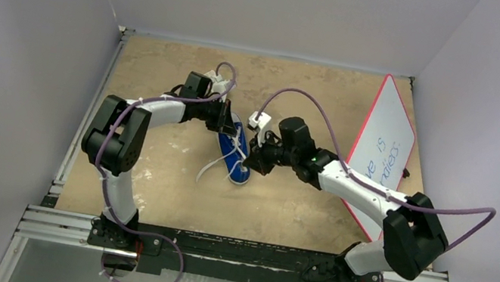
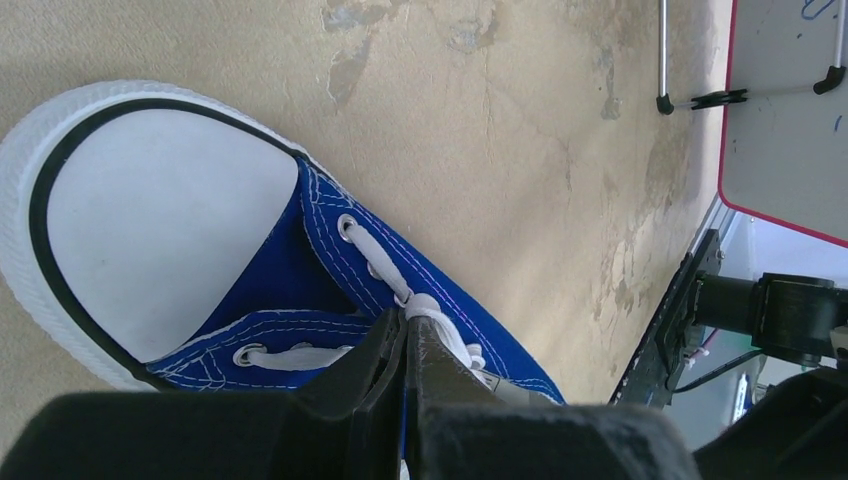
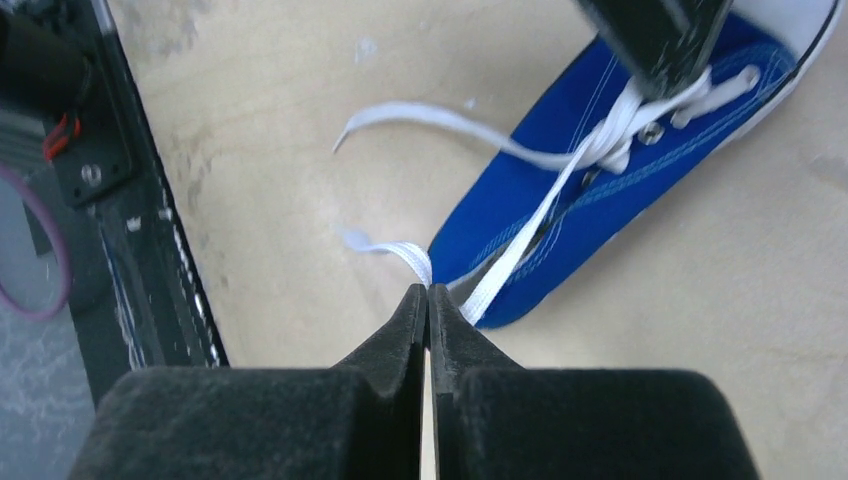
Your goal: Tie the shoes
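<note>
The small blue shoe (image 1: 238, 172) with a white toe cap (image 2: 170, 230) lies mid-table, toe pointing away from the arms. My left gripper (image 1: 227, 128) is shut, and its tips (image 2: 408, 318) press on the white lace crossing over the tongue. I cannot tell whether a strand is pinched there. My right gripper (image 1: 252, 163) sits at the heel end, shut on a lace (image 3: 412, 260) at its tips (image 3: 428, 290). A second strand (image 3: 530, 235) runs taut past the right finger up to the crossing. Another lace end (image 3: 450, 125) curls loose on the table.
A white board with a red edge (image 1: 384, 144) leans at the right side; its stand's legs (image 2: 690, 100) rest on the table. A metal rail (image 1: 84, 129) runs along the table's left edge. The black base rail (image 1: 236, 254) crosses the near edge.
</note>
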